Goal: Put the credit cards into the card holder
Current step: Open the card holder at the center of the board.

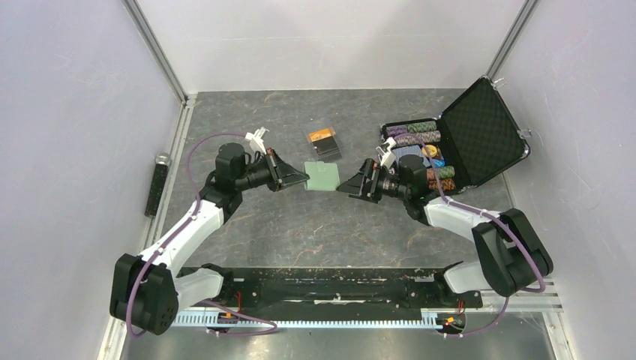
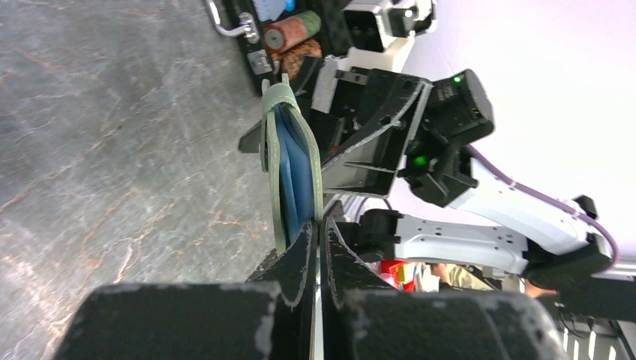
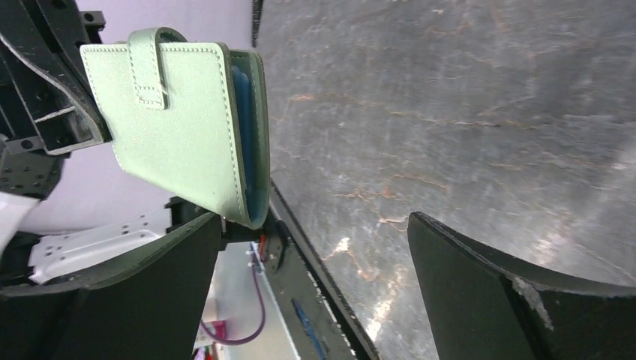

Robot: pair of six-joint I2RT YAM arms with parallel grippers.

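The left gripper (image 1: 298, 178) was pinched tight on one edge of the card holder (image 1: 322, 177), its jaws all but meeting on the pale green cover; the holder stuck straight out ahead of it, folded but gaping slightly, so the blue pockets showed along the open edge; the right gripper (image 1: 345, 185) faced it from the opposite side, jaws spread wide and gripping nothing, the holder just in front of it; the credit cards (image 1: 324, 142) lay in a small stack on the table (image 1: 300, 232), beyond both grippers and near the holder; a black case (image 1: 480, 131) stood open behind the right gripper.
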